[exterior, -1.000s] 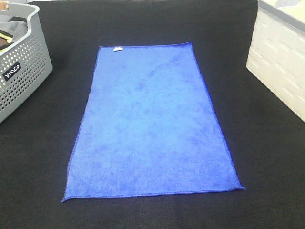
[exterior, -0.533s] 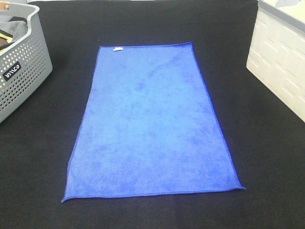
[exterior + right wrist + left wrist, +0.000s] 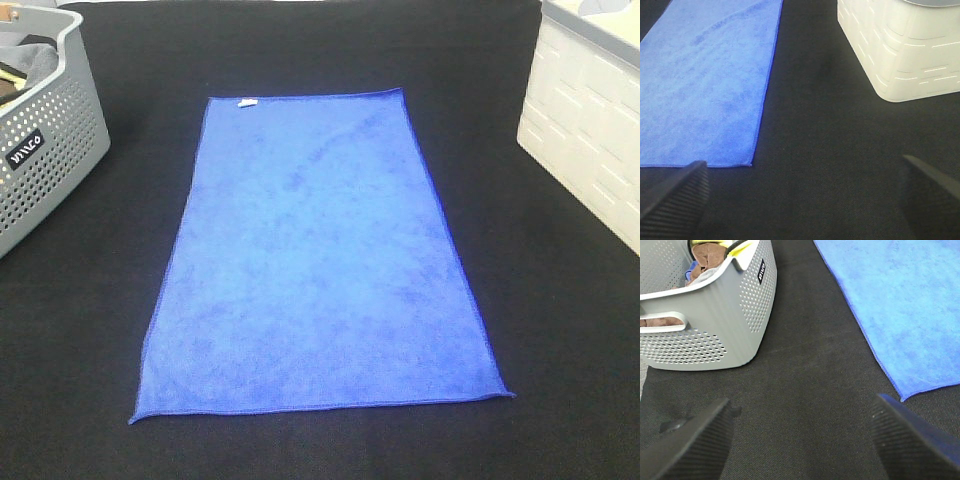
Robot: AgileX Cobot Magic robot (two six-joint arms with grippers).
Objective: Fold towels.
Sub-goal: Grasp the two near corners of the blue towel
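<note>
towel (image 3: 320,260) flat, apart from left claw (image 3: 800,415) and right claw (image 3: 804,172) (both agape)

The grey basket (image 3: 50,170) and white bin (image 3: 590,140) are cut off at the edges. The tag (image 3: 246,102) of the towel (image 3: 320,270) cannot be read.

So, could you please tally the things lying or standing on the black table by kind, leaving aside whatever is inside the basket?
Blue towel: 1
Grey perforated basket: 1
White bin: 1
Total: 3
</note>
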